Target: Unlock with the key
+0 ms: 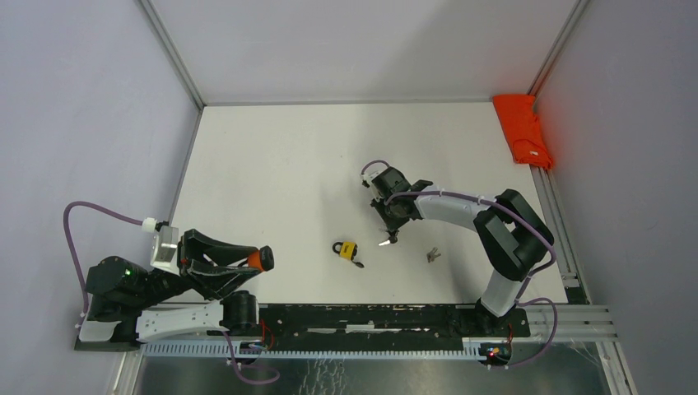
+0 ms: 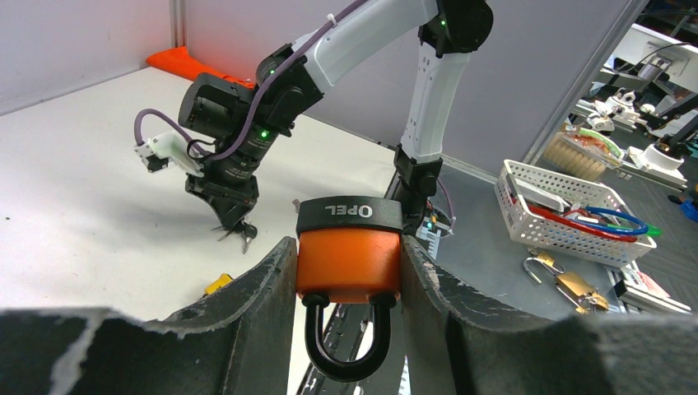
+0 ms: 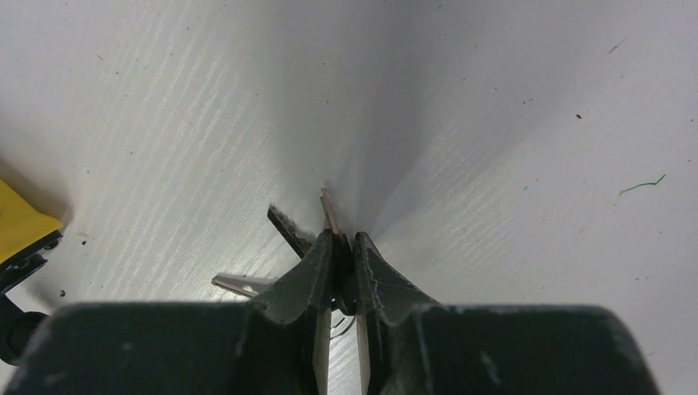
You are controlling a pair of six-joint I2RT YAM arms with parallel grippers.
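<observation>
Gripping orange padlock (image 2: 350, 267) marked OPEL: left hand (image 2: 347, 249); right hand (image 3: 342, 244) pinching key (image 3: 329, 211).

White tabletop (image 1: 272, 164), pale grey walls (image 1: 82, 99), aluminium frame rails (image 1: 170, 49), even light, perhaps a cluttered workbench (image 2: 494, 271) beyond

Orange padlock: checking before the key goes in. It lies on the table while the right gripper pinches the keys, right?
No. The orange padlock is not on the table: the left gripper clamps it, as the left wrist view shows. The right gripper does pinch the keys.
</observation>
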